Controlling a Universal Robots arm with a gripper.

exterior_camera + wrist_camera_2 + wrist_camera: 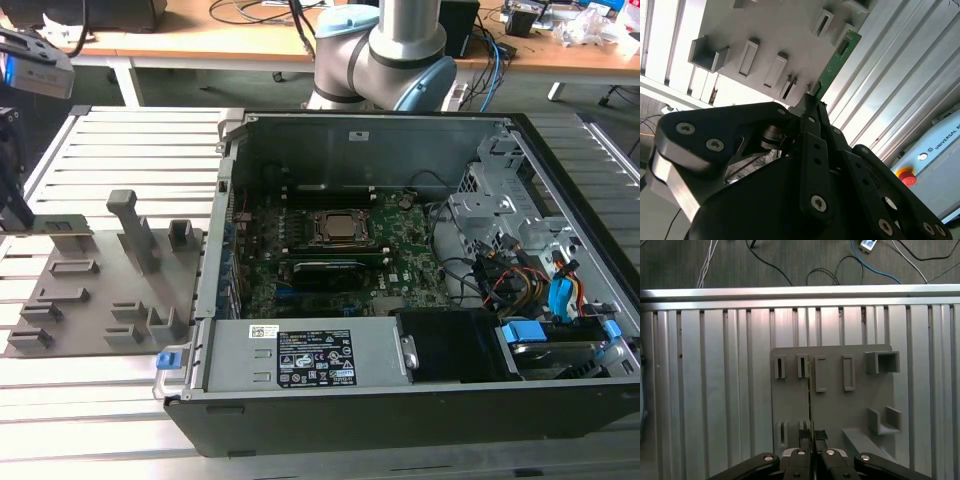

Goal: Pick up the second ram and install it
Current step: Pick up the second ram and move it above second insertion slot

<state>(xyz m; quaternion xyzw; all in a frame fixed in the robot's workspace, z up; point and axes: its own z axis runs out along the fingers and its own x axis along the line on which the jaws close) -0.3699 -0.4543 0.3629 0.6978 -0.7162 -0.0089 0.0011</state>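
Gripper point(812, 435) over the grey fixture plate point(855, 405). Fingers point(812, 117) drawn narrow, clamped on the near end of the second ram point(837, 57). The green stick runs out from the fingertips across the plate's edge. In the first wrist view the stick point(810, 385) is seen edge-on, a thin line between two of the plate's slots. It hangs clear above the plate, not in a slot.

Computer case point(400, 420), lid off, lies on its side to the exterior view's right of the fixture plate point(95, 290).
- Inside it: green motherboard point(410, 265), with the square CPU socket point(338, 228) near its middle.
- A long black card point(325, 270) lies just beside the socket.
- Grey power supply cover point(240, 355) along the near wall, carrying a black label point(315, 365) and a small white sticker.
- Drive bay with a blue tab point(525, 332) in the near corner on the exterior view's right; orange and yellow wires point(520, 280) beside it.

Desk point(100, 400) is slatted aluminium. The arm's base point(385, 50) stands behind the case. Wooden tables point(200, 40) stand further back, and loose cables point(840, 265) trail on a dark floor. A red button point(905, 176) sits on a light-blue teach pendant beyond the desk.
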